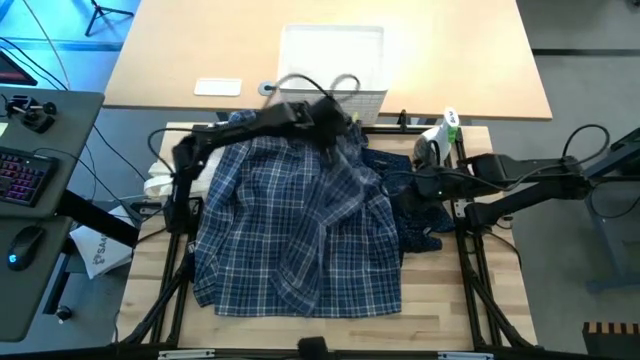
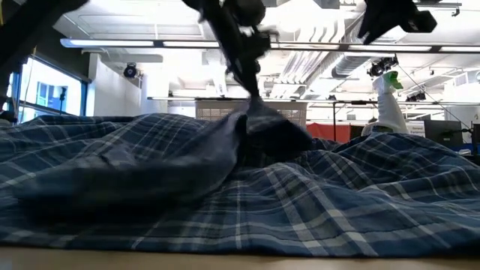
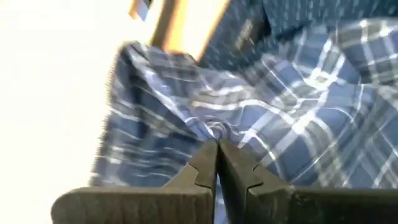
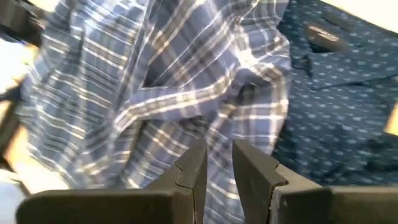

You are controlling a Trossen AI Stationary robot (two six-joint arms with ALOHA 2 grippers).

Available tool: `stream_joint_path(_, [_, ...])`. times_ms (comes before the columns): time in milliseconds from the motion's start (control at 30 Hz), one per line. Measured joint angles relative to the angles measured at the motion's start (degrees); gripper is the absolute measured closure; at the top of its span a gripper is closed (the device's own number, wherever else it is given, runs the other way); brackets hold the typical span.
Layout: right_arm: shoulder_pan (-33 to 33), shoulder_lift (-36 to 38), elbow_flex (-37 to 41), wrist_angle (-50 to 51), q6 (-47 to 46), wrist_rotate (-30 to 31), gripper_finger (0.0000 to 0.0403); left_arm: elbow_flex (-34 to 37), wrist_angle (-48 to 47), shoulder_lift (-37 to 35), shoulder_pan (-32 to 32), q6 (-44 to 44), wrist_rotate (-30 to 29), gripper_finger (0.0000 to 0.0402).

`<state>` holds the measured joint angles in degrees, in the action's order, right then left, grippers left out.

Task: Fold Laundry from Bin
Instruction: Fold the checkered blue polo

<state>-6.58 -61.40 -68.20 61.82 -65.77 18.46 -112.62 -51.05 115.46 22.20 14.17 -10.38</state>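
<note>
The blue-white plaid shirt (image 1: 300,230) lies spread over most of the table, its far part drawn up into a peak (image 2: 251,112). My left gripper (image 1: 328,118) is above the shirt's far edge, next to the bin (image 1: 335,62), and is shut on the cloth. My right gripper (image 4: 217,158) hovers open with a narrow gap over the shirt's right side (image 4: 186,106), touching nothing. The navy dotted shirt lies beside and partly under the plaid shirt at the right. The white lattice bin stands on the far tabletop. My left gripper pinches a bunched fold of the plaid shirt (image 3: 214,132) between its two fingers, near the shirt's far edge. The fingers come from above, pointing down. That part is lifted into a peak, and the rest of the shirt slopes down from it and lies on the table.
A spray bottle (image 1: 447,125) stands at the table's far right corner. A white card (image 1: 218,87) and a small disc lie on the far tabletop left of the bin. Bare wood shows along the near edge (image 1: 300,330). A desk with keyboard and mouse stands to the left.
</note>
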Motion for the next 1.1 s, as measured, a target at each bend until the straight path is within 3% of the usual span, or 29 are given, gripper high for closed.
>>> stream_joint_path(100, [-0.92,-1.19,0.06,-0.65,-4.54,0.08,0.0331,0.02,-0.69,-3.49,3.07,1.48,-0.69,0.0401])
stream_joint_path(200, [-2.49,-3.15,1.04,-0.40,-8.80,-1.57,0.0331,-0.04,-1.92,-5.83,7.97,2.87,2.77,0.0401])
stream_joint_path(400, [-6.96,-8.25,4.37,-3.73,-17.32,-4.10,0.0331,1.83,-5.66,-3.71,20.20,8.93,12.76,0.0401])
stream_joint_path(533, [-9.94,-11.33,6.20,-8.90,-21.86,-6.13,0.0327,4.41,-3.72,-2.23,25.32,10.70,15.25,0.0401])
stream_joint_path(767, [-17.25,-16.82,9.98,-26.04,-24.26,-12.52,0.0260,5.03,-3.97,-2.01,27.31,11.07,15.44,0.0401])
stream_joint_path(933, [-21.59,-22.09,12.16,-21.96,-31.65,-19.56,0.0215,5.03,-3.87,-2.01,25.98,11.07,16.19,0.0401])
stream_joint_path(1100, [-23.93,-25.95,16.79,-27.17,-39.04,-23.27,0.0210,5.03,-3.88,-2.01,24.22,11.19,17.32,0.0401])
